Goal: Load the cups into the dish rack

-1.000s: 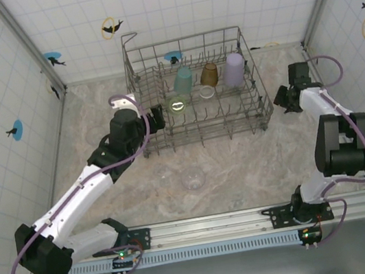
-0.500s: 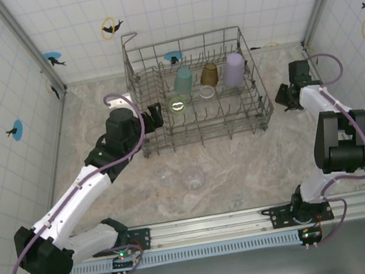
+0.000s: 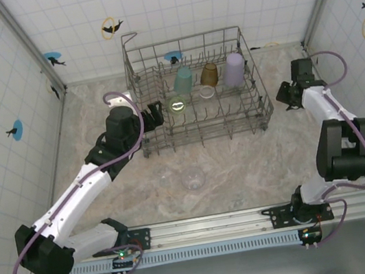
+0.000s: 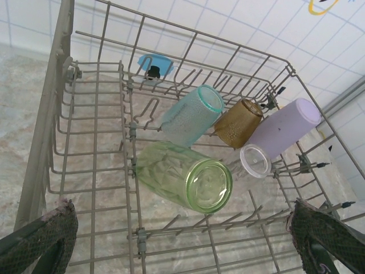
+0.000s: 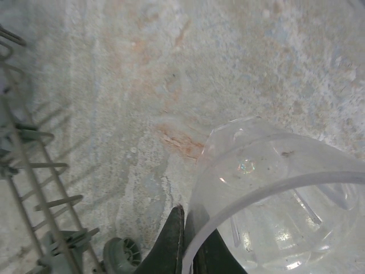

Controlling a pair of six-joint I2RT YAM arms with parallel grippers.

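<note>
We judge the left side the safer one: the left jaws stand wide and empty at the near-left wall of the dish rack (image 4: 41,142), though pushing forward could snag a wire. On the right, the right jaws are pinched shut on just the thin rim of a clear cup (image 5: 274,194) over the bench (image 3: 242,162) by the rack's right end. We think so slim a hold could slip, or let the cup swing into the wires when lifted.

Inside the rack lie a light green cup (image 4: 185,178), a teal cup (image 4: 191,116), an amber cup (image 4: 239,123), a small clear one (image 4: 255,161) and a lavender cup (image 4: 282,128), all tipped among the tines. More clear cups (image 3: 192,177) sit on the bench in front of the rack.
</note>
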